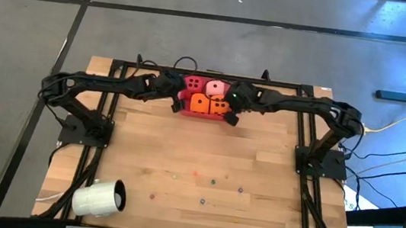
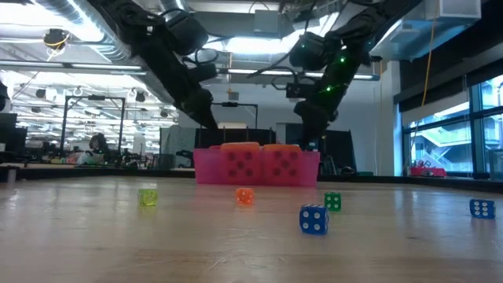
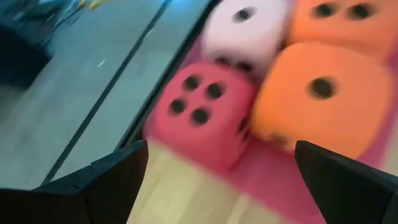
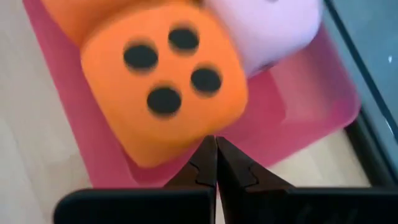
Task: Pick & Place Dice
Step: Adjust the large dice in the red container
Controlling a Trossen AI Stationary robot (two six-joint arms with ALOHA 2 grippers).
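Dice: four foam cubes, all packed in the red tray [image 1: 179, 105] at the middle of the worktop's far edge. Red die [image 1: 192, 84] and pale pink die [image 1: 216, 89] sit on the far row; two orange dice [image 1: 209, 105] on the near row, touching one another.

Left gripper [image 3: 217, 171]: fingers spread wide, poised just beside the red die at the tray's left end. You likely want the jaws to straddle that die squarely, clear of its orange neighbour.

Right gripper [image 4: 216, 163]: fingers pressed together, holding nothing, just off the tray's near-right corner beside an orange die.

White cup [image 1: 99, 197]: on its side, near-left corner. Small hard dice [image 2: 313, 218]: scattered over the middle of the worktop's near half; leave them.
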